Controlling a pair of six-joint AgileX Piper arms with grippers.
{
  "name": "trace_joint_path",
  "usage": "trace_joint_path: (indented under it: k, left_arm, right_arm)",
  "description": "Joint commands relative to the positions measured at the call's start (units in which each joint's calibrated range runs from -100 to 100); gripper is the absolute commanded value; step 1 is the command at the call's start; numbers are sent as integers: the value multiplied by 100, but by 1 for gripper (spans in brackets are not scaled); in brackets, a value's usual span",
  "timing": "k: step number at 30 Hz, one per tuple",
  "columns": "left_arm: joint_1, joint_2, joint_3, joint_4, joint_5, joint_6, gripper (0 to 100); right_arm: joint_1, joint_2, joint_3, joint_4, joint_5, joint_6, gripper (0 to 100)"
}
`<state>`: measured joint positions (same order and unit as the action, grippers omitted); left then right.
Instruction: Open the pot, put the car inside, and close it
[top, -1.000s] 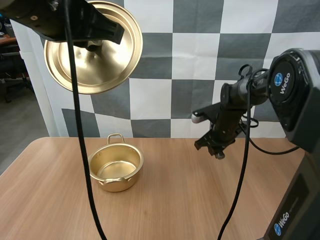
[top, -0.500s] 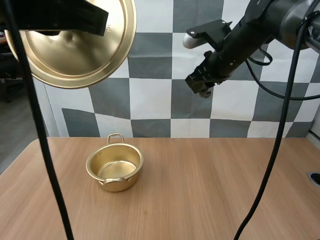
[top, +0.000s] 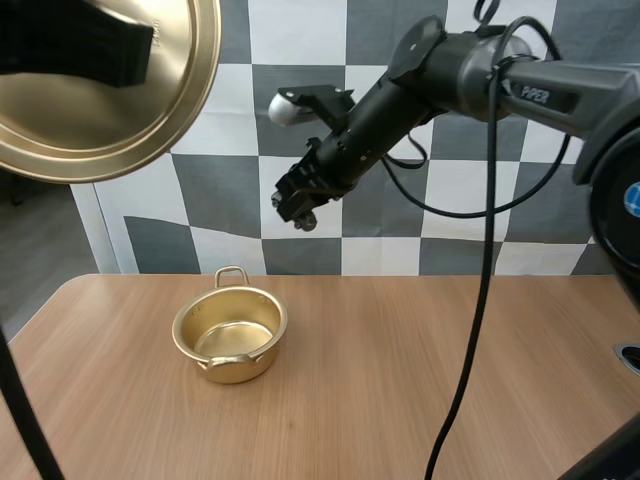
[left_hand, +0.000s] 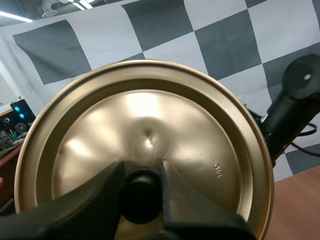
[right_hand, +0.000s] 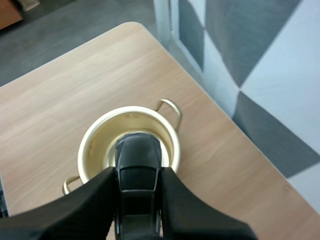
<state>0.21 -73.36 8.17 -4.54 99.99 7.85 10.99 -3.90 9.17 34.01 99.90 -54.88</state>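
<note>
The open gold pot (top: 230, 335) stands on the wooden table (top: 400, 380), empty. Its gold lid (top: 110, 90) hangs high at the upper left, top facing me, with my left gripper (left_hand: 142, 192) shut on the lid's black knob (left_hand: 141, 196). My right gripper (top: 297, 208) is raised well above the table, up and to the right of the pot, shut on a dark toy car (right_hand: 138, 187). In the right wrist view the car hangs directly over the pot (right_hand: 125, 150) far below.
The pot sits toward the table's left half, its loop handles (top: 231, 274) pointing to the back and front. The table's left rear corner (right_hand: 127, 27) drops off to grey floor.
My right arm swung up and then leftward with the car, from above the table's right side to high over the pot. The lid drifted left and up. The pot stayed put.
</note>
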Motion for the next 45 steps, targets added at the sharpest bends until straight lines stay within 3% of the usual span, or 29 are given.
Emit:
trace_joint_path:
  k: [1, 10, 27, 35, 45]
  left_arm:
    - [2, -14, 9, -97, 1, 4, 0]
    - [2, -81, 9, -418, 1, 4, 0]
    - [2, -92, 9, -416, 1, 4, 0]
    - [89, -91, 9, -429, 1, 4, 0]
    - [88, -105, 9, -418, 1, 4, 0]
  right_arm:
    - [265, 235, -3, 4, 10, 9, 0]
    - [480, 668, 2, 41, 10, 9, 0]
    - [665, 1941, 2, 134, 10, -7, 0]
    - [792, 2292, -12, 134, -200, -120, 0]
    - [1002, 2689, -467, 77, -470, -110, 0]
